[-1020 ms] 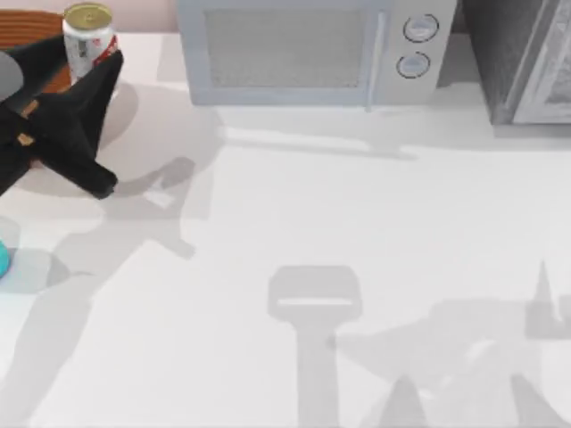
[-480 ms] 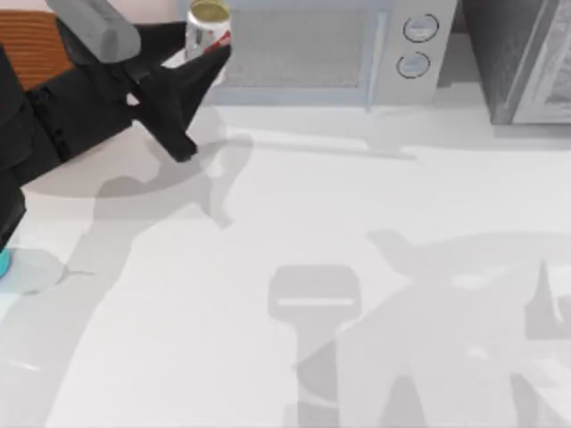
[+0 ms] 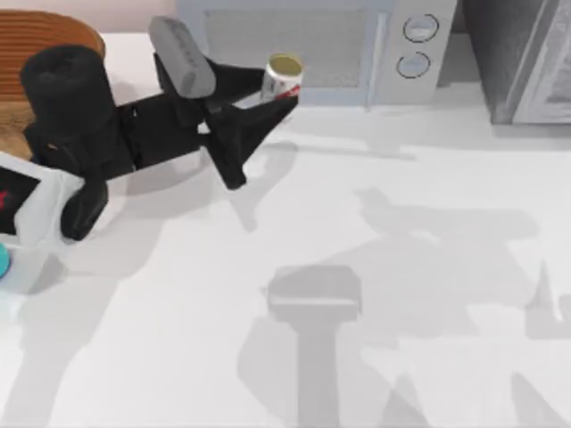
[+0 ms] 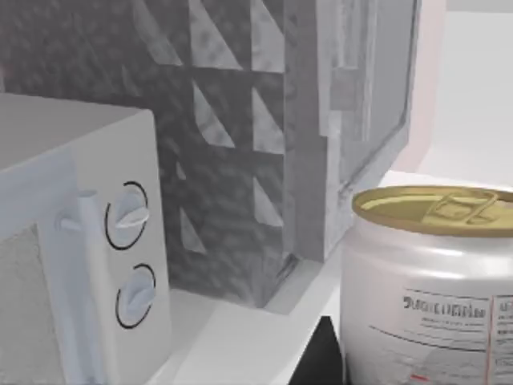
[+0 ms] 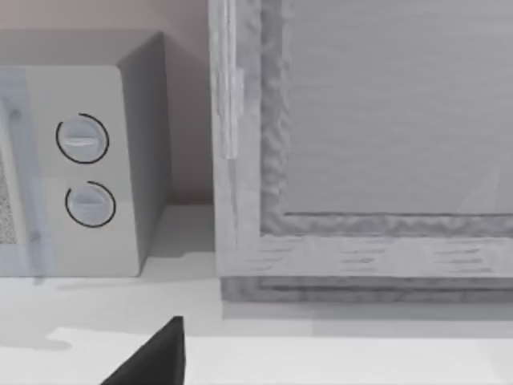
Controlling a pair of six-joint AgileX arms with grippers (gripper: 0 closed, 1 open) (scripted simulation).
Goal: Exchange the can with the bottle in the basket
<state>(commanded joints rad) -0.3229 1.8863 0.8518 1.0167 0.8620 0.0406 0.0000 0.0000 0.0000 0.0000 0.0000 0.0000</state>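
Left gripper (image 3: pixel 268 102): we've got our fingers clamped on the can (image 3: pixel 282 78), held upright in front of the microwave (image 3: pixel 312 49).
Can: gold top up, red label showing, right against the microwave door in the top view; it looms close in the left wrist view (image 4: pixel 433 289).
Basket (image 3: pixel 36 40): far left corner of the table (image 3: pixel 401 267), partly behind our left arm.
Bottle (image 3: pixel 4 260): a turquoise sliver at the left edge, on the table, well apart from the can.
Right gripper: one dark fingertip (image 5: pixel 156 357) shows; we cannot tell its spread.

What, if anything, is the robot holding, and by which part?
The left end effector holds the can by its lower side wall, gold top upward, in front of the microwave.
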